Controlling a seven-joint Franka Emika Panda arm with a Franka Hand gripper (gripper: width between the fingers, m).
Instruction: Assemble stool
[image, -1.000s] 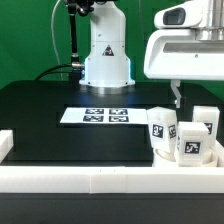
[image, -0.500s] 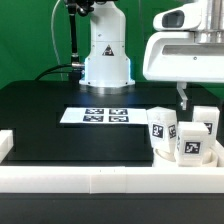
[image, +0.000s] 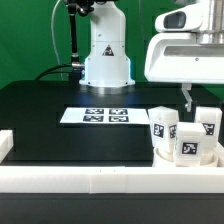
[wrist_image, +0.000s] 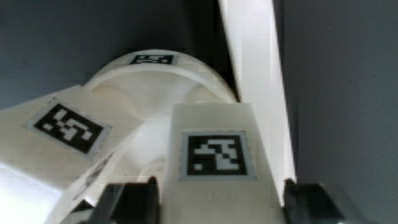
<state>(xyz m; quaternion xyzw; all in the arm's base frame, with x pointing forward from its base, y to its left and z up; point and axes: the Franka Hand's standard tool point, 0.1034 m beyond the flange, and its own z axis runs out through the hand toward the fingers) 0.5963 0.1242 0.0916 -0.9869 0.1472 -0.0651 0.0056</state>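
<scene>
A matte black worktop (image: 50, 110) fills the scene. The white Franka arm (image: 105, 50) rises from its pedestal at the far edge. It reaches over to the exterior view's right, where its bulky white wrist housing (image: 190, 55) hangs level above the parts, pointing straight down. One slim grey finger (image: 186, 98) drops from the housing, its tip level with the tops of the stool parts below.

A long white border rail (image: 100, 182) runs along the near edge of the worktop. The wrist view shows a rail as a bright strip (wrist_image: 254, 60) passing close beside the parts. The marker board (image: 108, 116) lies flat in the middle of the worktop, well apart from the arm's working end.

Three stool legs stand upright in a tight cluster at the exterior view's right, just behind the near rail. They are short blocky white plastic legs with black-and-white square tags (image: 163, 125) (image: 191, 146) (image: 208, 122).

The tool (wrist_image: 214, 200) is about half closed and grasps one tagged leg (wrist_image: 217, 150), with a dark fingertip (wrist_image: 121, 200) against each flank. The two other legs (wrist_image: 71, 125) (wrist_image: 151, 62) stand beside the grasped one. Which leg of the exterior view's cluster is the grasped one, I cannot tell.
</scene>
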